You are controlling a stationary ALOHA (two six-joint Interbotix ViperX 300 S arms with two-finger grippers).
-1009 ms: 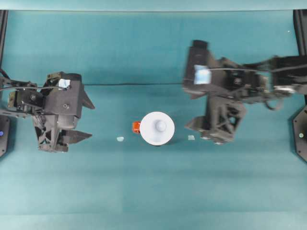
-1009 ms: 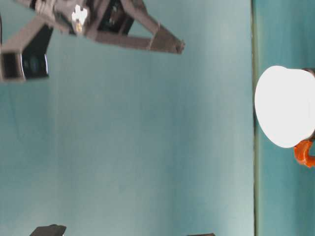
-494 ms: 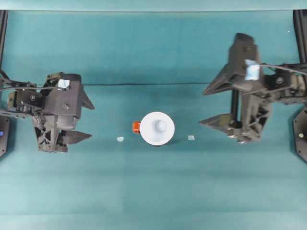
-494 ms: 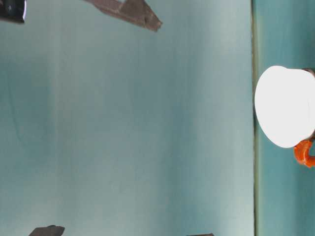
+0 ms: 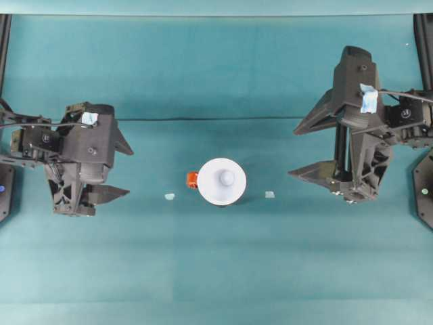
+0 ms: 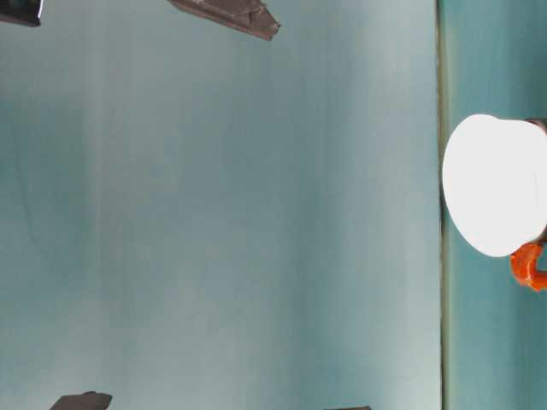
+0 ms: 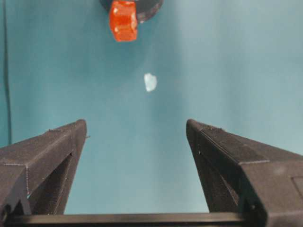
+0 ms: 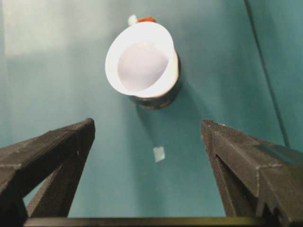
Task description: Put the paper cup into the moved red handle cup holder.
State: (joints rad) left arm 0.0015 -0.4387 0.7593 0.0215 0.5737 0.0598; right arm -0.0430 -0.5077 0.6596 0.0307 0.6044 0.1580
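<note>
The right tool (image 5: 295, 152) has drawn away from the paper cup (image 5: 222, 181).

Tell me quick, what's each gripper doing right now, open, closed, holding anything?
Left gripper: open, holding nothing.
Right gripper: open, holding nothing, off to the side of the paper cup.

Bright, even light throughout. The paper cup (image 6: 494, 184) is overexposed to featureless white at table level; in the right wrist view its soft shadow falls toward four o'clock.

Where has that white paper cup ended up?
The paper cup sits in the red handle cup holder mid-table in the overhead view, between the two open grippers.
</note>
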